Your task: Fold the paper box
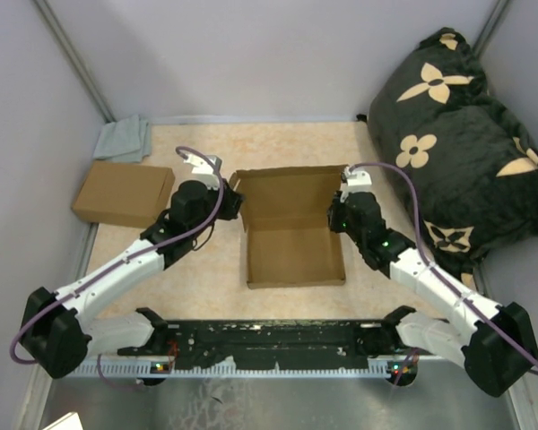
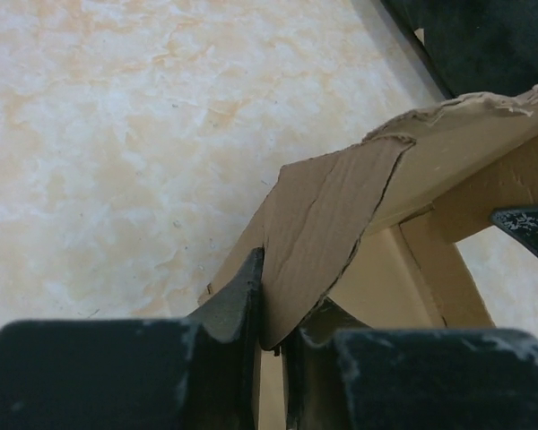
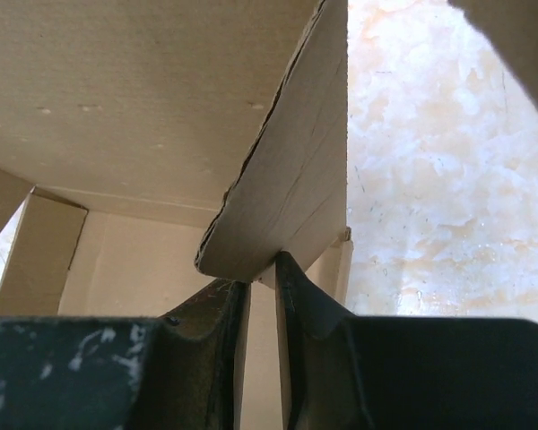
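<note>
The paper box (image 1: 291, 228) is seen in the middle of the table (image 1: 206, 269), lying open between the two arms, with its far panel raised and its shallow tray towards the bases. The left gripper (image 2: 273, 309) is closed on a side flap (image 2: 323, 224) at the box's far left corner; the flap's rounded edge is pinched between the two fingers, and the flap is tilted up off the table. The right gripper (image 3: 262, 278) is clamped on the opposite flap (image 3: 291, 179) at the far right corner, where the cardboard is held upright in the narrow slot between the fingers, with the box's inner wall seen just behind it. A second box (image 1: 123, 193), closed, is set well apart at the left edge of the table, with a grey cloth (image 1: 124, 139) just beyond it in the far left corner. A dark cushion (image 1: 457, 143) with pale flower prints is propped at the far right.
</note>
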